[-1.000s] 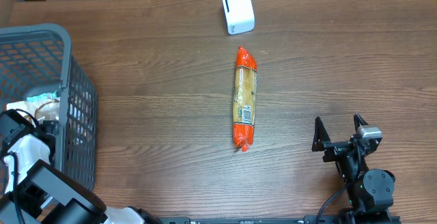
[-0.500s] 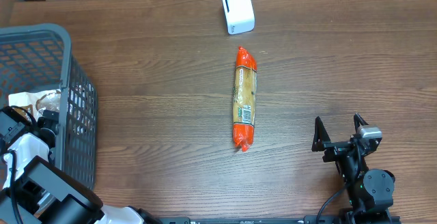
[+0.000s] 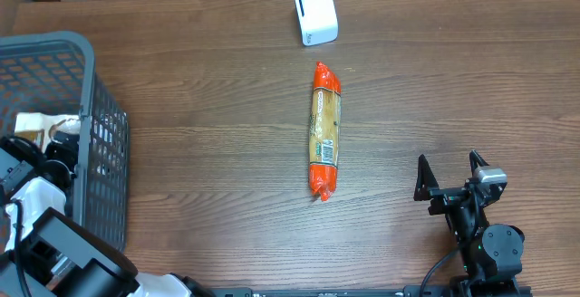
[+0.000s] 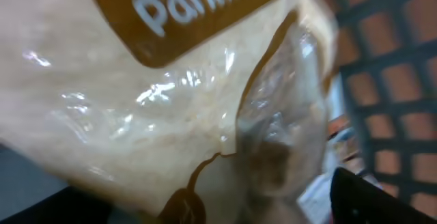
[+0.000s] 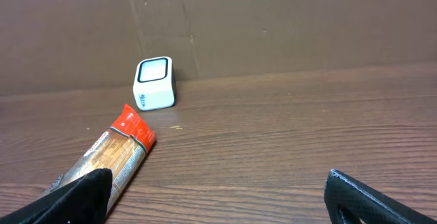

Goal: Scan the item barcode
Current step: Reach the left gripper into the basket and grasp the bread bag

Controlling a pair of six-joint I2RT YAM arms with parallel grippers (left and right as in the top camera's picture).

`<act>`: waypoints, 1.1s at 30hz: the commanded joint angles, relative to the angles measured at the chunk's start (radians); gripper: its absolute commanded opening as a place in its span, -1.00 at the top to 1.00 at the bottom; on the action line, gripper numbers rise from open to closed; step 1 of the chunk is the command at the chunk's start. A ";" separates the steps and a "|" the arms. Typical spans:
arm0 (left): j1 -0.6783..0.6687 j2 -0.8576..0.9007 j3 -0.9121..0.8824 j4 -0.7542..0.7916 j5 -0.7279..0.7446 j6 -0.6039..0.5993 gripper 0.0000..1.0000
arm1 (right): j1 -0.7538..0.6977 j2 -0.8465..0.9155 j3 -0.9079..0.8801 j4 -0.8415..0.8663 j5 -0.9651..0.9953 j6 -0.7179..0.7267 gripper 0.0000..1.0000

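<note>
A long orange-ended packet lies lengthwise mid-table with its barcode label up; the right wrist view has it at lower left. The white scanner stands behind it at the table's far edge. My left gripper is down inside the grey basket, open, and a clear bag with a brown label fills the space in front of it, blurred and very close. My right gripper rests open at the near right, nothing between its fingers.
The basket's mesh wall stands just right of the bag, with other wrapped goods inside. Cardboard walls rise behind the table. Bare wood lies between the packet and my right gripper.
My left gripper has shifted toward the basket's far side, and more of the pale bag shows above it. The packet, scanner and right arm have not moved.
</note>
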 commanded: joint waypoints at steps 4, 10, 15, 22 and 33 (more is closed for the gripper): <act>-0.032 -0.044 -0.003 0.088 0.029 0.035 -0.90 | 0.007 0.000 -0.010 0.005 0.009 -0.007 -1.00; -0.089 -0.042 -0.003 0.146 -0.005 0.058 -0.89 | 0.007 0.000 -0.010 0.005 0.009 -0.007 -1.00; -0.132 -0.014 -0.004 0.138 -0.143 0.053 -0.89 | 0.006 0.000 -0.010 0.005 0.009 -0.007 -1.00; -0.139 0.029 -0.004 0.140 -0.193 -0.002 -0.81 | 0.006 0.000 -0.010 0.005 0.009 -0.007 -1.00; -0.139 0.023 -0.003 0.108 -0.176 -0.003 0.92 | 0.006 0.000 -0.010 0.005 0.009 -0.007 -1.00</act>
